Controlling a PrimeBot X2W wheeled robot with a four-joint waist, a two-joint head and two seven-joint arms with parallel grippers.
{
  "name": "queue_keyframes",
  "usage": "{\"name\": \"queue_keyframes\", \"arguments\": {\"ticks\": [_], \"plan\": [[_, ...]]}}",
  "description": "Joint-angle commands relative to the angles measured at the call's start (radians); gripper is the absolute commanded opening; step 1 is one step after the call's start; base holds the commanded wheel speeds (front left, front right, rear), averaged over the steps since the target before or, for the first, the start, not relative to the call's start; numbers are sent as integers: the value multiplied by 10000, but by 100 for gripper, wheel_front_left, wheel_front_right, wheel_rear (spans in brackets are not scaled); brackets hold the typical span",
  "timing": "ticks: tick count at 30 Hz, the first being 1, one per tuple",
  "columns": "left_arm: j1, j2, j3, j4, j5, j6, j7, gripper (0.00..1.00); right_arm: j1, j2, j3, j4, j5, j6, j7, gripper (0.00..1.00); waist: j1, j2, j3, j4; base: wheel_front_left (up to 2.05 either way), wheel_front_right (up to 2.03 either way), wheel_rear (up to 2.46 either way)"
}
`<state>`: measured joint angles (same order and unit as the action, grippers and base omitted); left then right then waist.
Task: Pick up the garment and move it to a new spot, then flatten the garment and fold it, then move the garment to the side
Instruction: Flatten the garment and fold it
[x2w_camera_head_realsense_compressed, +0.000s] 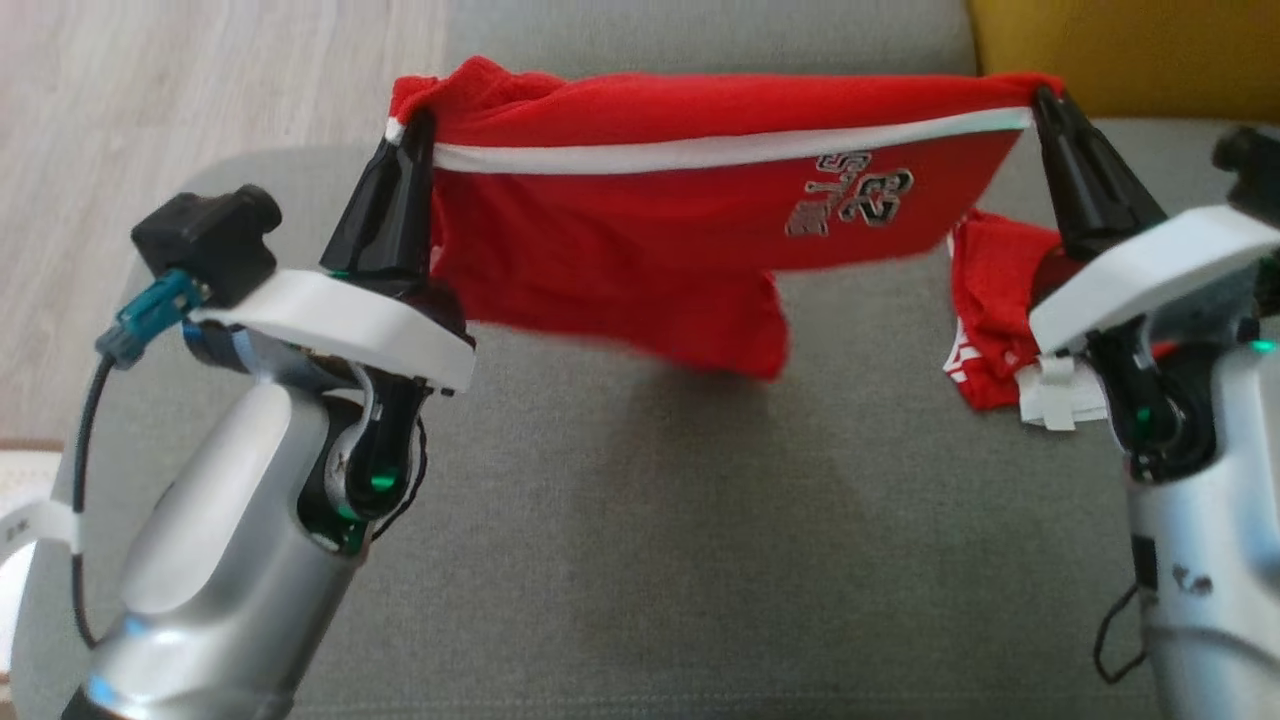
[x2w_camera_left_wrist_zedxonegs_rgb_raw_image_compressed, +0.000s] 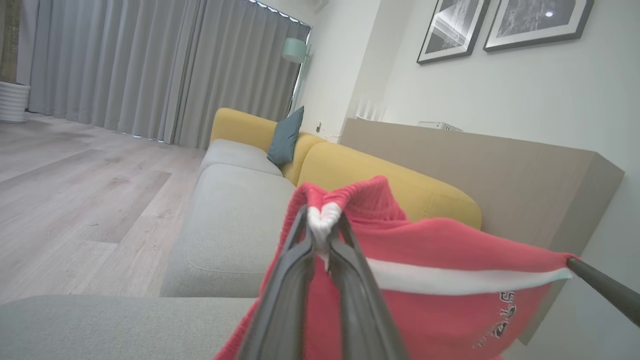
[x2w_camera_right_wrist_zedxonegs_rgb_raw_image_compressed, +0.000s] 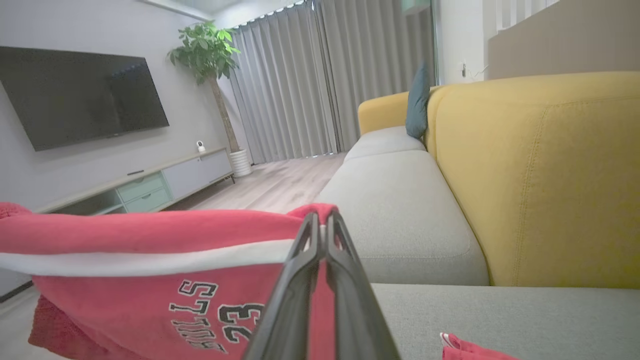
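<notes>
A red garment with a white stripe and printed lettering hangs stretched between my two grippers above the grey sofa seat. My left gripper is shut on its left top corner, and the left wrist view has the fingers pinching the white stripe of the garment at the left gripper. My right gripper is shut on the right top corner, seen up close with the garment at the right gripper. A second red piece with a white label lies on the seat beneath my right wrist.
The yellow sofa back runs behind the grey seat, with a teal cushion further along. Wooden floor lies past the sofa's left edge. A TV, a low cabinet and a potted plant stand across the room.
</notes>
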<state>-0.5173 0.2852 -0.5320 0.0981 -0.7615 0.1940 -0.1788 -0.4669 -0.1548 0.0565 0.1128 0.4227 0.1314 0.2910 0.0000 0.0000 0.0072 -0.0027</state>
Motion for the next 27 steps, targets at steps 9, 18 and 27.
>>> {"name": "queue_keyframes", "arguments": {"ticks": [9,18,27], "plan": [[510,879,423,-2221,-53,794,838,0,1393,738,-836,-2640,-289,-7,1021,0,0,0,-487,57,0,0,0],[475,1356,570,-3838,-222,1201,1742,0,1610,998,-941,-4231,-805,-7,2222,0,0,0,-32,63,0,0,0],[-2871,1115,946,-706,-643,-177,2081,0,-2824,434,-149,-1403,-1381,-7,1526,0,0,0,1812,-142,0,0,0]]}}
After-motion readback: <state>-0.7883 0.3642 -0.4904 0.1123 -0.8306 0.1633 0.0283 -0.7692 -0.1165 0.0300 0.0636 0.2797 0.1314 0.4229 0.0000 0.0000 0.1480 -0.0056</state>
